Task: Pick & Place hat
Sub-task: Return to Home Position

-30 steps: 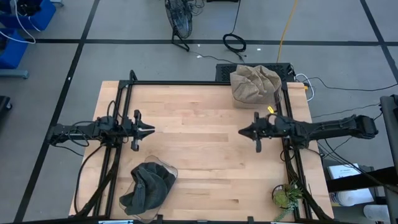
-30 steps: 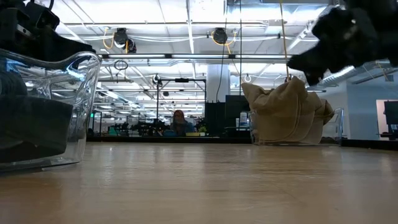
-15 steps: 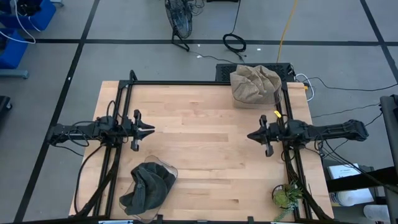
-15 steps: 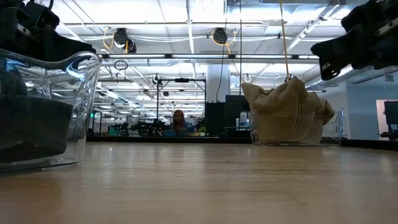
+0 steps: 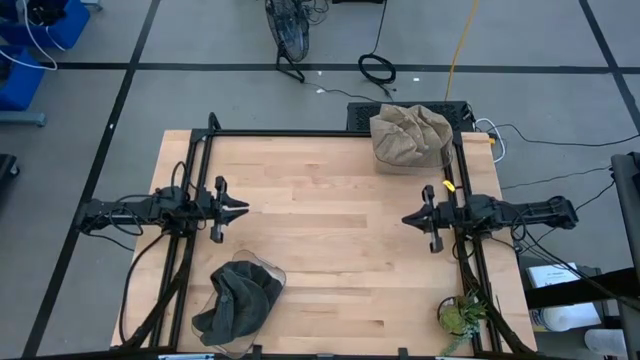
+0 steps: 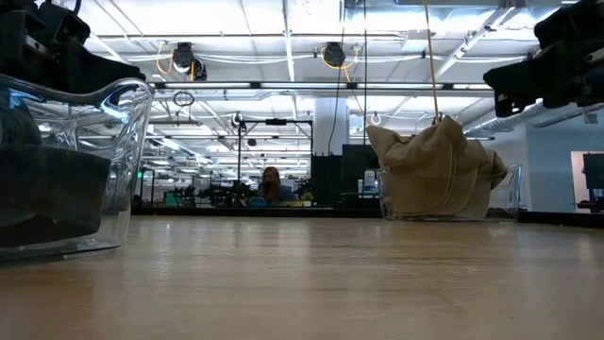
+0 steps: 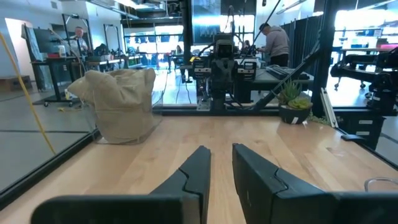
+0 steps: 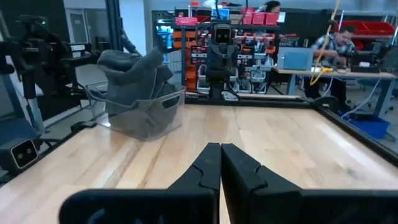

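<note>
- High view: my left gripper (image 5: 240, 209) hangs over the left side of the light wooden table (image 5: 320, 250), pointing toward the middle. It holds nothing and touches nothing.
- My right gripper (image 5: 408, 219) hangs over the right side, facing the left one, well apart from it. It is also empty.
- The brown fabric cap (image 5: 408, 135) sits crumpled at the far right corner of the table. The dark grey fabric cap (image 5: 240, 300) sits in the near clear plastic bin (image 5: 264, 266) at the near left.
- Low view: the near clear plastic bin (image 6: 127, 142) stands on the table at the left with the dark grey cap (image 6: 47, 189) inside. The brown cap (image 6: 434, 175) rises out of the far clear plastic bin (image 6: 511, 194). My right gripper (image 6: 493, 77) hangs above the table, clear of that bin.
- Left wrist view: my left fingers (image 7: 198, 171) stand a narrow gap apart, with bare wood showing between them and nothing gripped. The brown cap (image 7: 121, 102) lies ahead and to one side, well apart.
- Right wrist view: my right fingers (image 8: 208, 165) are pressed together along their length, with nothing between them. The dark grey cap (image 8: 134, 71) sits in its bin (image 8: 149, 115) ahead, well apart from the fingertips.
</note>
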